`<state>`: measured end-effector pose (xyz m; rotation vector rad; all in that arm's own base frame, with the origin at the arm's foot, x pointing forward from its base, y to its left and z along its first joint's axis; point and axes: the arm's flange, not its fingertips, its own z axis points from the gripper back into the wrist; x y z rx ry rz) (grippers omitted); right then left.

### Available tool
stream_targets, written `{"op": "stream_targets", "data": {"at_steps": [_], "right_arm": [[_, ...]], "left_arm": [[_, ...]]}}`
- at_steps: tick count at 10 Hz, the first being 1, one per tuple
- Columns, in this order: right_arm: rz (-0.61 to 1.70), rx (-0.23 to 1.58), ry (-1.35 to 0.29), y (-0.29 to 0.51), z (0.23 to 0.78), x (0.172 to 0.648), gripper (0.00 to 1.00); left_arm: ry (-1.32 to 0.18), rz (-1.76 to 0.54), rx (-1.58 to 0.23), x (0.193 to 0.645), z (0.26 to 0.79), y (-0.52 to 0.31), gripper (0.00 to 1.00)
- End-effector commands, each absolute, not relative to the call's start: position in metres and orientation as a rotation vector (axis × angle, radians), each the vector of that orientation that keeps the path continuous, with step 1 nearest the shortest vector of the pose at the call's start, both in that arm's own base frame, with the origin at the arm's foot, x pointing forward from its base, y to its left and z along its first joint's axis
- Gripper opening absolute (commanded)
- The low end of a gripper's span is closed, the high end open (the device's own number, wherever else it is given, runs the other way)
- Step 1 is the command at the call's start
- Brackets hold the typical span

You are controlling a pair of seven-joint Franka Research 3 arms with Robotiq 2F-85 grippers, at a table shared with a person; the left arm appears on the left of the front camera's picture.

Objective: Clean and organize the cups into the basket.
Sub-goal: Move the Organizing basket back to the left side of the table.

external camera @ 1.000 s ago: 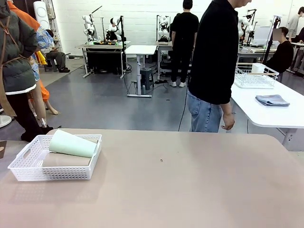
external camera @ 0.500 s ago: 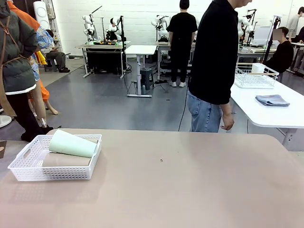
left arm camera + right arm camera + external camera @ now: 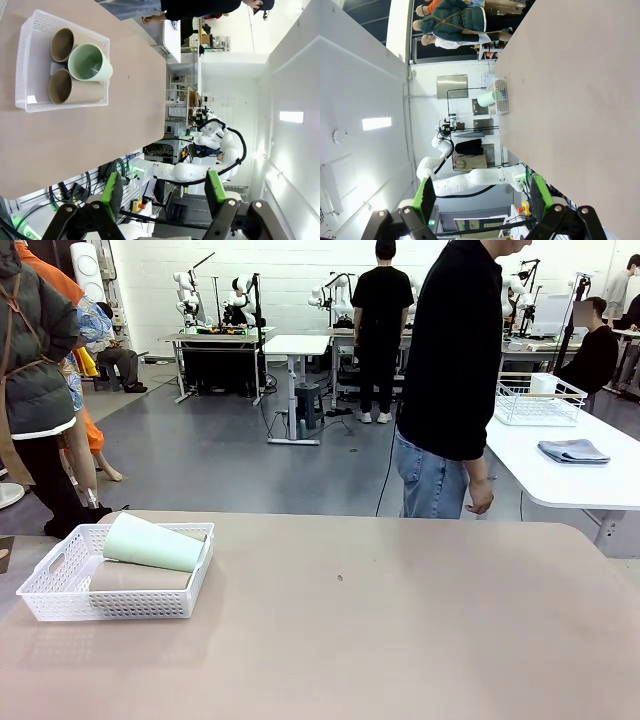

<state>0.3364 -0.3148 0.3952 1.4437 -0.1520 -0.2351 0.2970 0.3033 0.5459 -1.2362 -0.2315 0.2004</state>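
Observation:
The white mesh basket (image 3: pixel 60 600) sits on the table's far left. Three cups lie on their sides in it. The mint green cup (image 3: pixel 155 543) rests on top of a brown cup (image 3: pixel 140 578), and the second brown cup (image 3: pixel 197 534) peeks out behind. In the left wrist view the basket (image 3: pixel 31 60) is far off at the top left with the mint cup (image 3: pixel 89 62) between two brown cups (image 3: pixel 62 44) (image 3: pixel 75 90), mouths facing the camera. My left gripper (image 3: pixel 163 187) is open and holds nothing. My right gripper (image 3: pixel 482 197) is open too, far from the basket (image 3: pixel 502 102).
A person in a black top and jeans (image 3: pixel 455 380) stands at the far edge, hand (image 3: pixel 481 496) hanging down. A white side table at the right carries a wire basket (image 3: pixel 538 400) and a folded grey cloth (image 3: pixel 572 451). The tan tabletop (image 3: pixel 400 640) stretches wide right of the basket.
Nothing on the table has moved. A person in black far in the background has shifted slightly.

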Motion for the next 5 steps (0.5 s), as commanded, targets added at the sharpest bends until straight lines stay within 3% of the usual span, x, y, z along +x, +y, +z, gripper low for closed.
{"op": "stream_targets", "data": {"at_steps": [1, 5], "right_arm": [[-0.244, 1.433, -0.153, -0.3134, 0.3948, 0.3360, 1.00], [-0.244, 1.433, -0.153, -0.3134, 0.3948, 0.3360, 1.00]], "left_arm": [[-0.235, 0.197, -1.236, 0.2943, 0.5496, 0.3058, 0.85], [-0.235, 0.197, -1.236, 0.2943, 0.5496, 0.3058, 0.85]]}}
